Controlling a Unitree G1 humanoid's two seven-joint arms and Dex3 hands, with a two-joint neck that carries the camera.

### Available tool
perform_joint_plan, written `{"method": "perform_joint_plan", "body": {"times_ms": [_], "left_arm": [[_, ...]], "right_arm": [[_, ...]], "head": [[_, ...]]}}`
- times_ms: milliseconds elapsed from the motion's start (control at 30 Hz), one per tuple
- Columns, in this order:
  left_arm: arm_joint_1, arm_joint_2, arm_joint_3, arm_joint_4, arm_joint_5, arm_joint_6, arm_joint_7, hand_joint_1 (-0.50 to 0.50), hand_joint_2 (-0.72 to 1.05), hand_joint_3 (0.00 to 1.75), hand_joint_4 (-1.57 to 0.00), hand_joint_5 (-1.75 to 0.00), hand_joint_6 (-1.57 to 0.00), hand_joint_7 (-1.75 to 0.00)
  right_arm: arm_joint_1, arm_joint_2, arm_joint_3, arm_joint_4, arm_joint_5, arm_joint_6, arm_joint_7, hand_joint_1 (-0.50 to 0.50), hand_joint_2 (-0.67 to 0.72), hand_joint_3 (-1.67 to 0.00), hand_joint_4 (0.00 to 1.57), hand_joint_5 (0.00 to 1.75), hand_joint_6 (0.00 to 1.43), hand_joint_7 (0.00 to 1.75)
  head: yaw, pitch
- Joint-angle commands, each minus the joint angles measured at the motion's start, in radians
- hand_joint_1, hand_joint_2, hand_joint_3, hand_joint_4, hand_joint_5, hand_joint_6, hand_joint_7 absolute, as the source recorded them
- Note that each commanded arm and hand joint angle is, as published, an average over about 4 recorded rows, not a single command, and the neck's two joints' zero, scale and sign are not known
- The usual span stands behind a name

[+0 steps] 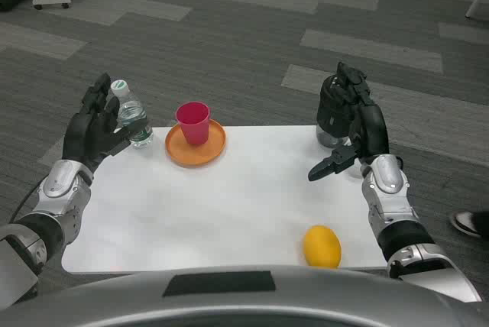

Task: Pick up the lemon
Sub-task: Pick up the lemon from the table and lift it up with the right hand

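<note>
A yellow lemon (322, 245) lies near the front right edge of the white table (229, 205). My right hand (353, 124) hovers above the table's far right side, well behind the lemon, fingers spread and the thumb sticking out to the left, holding nothing. My left hand (93, 127) is raised at the table's far left corner, fingers apart and empty, just beside a water bottle.
A clear water bottle (131, 115) with a white cap stands at the far left corner. A pink cup (193, 122) sits on an orange plate (195, 153) at the back. A dark jar (332, 122) stands behind my right hand. A shoe (468, 224) shows at the right edge.
</note>
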Motion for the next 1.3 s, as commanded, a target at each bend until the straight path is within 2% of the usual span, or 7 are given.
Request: {"method": "perform_joint_plan", "body": {"times_ms": [33,333,500,800,900,1100,1300], "left_arm": [[0.035,-0.009,0.048,-0.002,0.008,-0.014,-0.007,0.50,0.78,0.09,0.00,0.00,0.00,0.00],[0.030,-0.010,0.044,-0.002,0.009,-0.015,-0.007,0.50,0.78,0.09,0.00,0.00,0.00,0.00],[0.030,-0.007,0.044,-0.002,0.009,-0.015,-0.007,0.50,0.78,0.07,0.00,0.00,0.00,0.00],[0.033,0.001,0.043,-0.002,0.012,-0.015,-0.008,0.50,0.78,0.09,0.00,0.00,0.00,0.00],[0.031,0.004,0.042,-0.002,0.013,-0.013,-0.009,0.50,0.78,0.09,0.00,0.00,0.00,0.00],[0.014,0.008,0.042,-0.002,0.033,-0.002,-0.009,0.50,0.78,0.09,0.00,0.00,0.00,0.00],[0.006,0.009,0.041,-0.002,0.037,0.001,-0.010,0.50,0.78,0.04,0.00,0.00,0.00,0.00]], "right_arm": [[0.003,-0.046,0.027,0.048,0.011,-0.009,0.025,0.25,0.34,-0.08,0.00,0.58,0.00,0.07],[0.004,-0.051,0.026,0.049,0.011,-0.009,0.029,0.25,0.34,-0.08,0.00,0.58,0.00,0.07],[0.013,-0.067,0.029,0.046,0.011,-0.006,0.051,0.25,0.34,-0.08,0.00,0.61,0.00,0.07],[0.062,-0.121,0.014,0.014,0.014,0.029,0.176,0.25,0.33,-0.08,0.00,0.63,0.00,0.07],[0.073,-0.145,0.017,0.003,0.014,0.044,0.229,0.25,0.28,-0.08,0.00,0.73,0.00,0.07],[0.081,-0.193,0.030,0.004,0.014,0.067,0.404,0.24,0.22,-0.16,0.00,0.87,0.00,0.10],[0.099,-0.212,0.049,0.006,0.016,0.081,0.457,0.21,0.15,-0.22,0.00,0.87,0.00,0.14]], "head": [[-0.101,0.002],[-0.068,-0.025],[-0.172,-0.070],[-0.369,-0.121],[-0.381,-0.129],[-0.404,-0.121],[-0.414,-0.111]]}}
